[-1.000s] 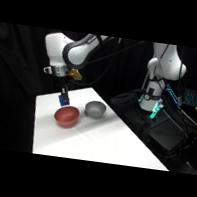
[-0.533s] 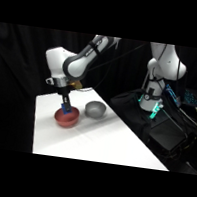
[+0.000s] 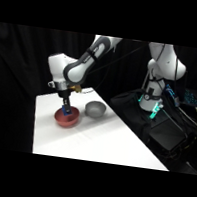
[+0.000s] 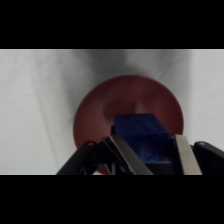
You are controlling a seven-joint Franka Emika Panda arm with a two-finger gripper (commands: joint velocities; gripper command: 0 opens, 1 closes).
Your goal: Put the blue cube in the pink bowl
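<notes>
the blue cube (image 4: pixel 141 134) is held between the fingers of the gripper (image 4: pixel 148 155), directly above the pink bowl (image 4: pixel 95 115). a grey bowl (image 3: pixel 94 109) is seen just beside it on the white table (image 3: pixel 110 143).

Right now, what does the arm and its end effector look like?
The arm is glossy white with rounded shells and dark grey joint bands. Its end effector has a black linkage and two flat, pale metallic fingers. The white base column carries a teal-green light near its foot, with cables alongside.
</notes>
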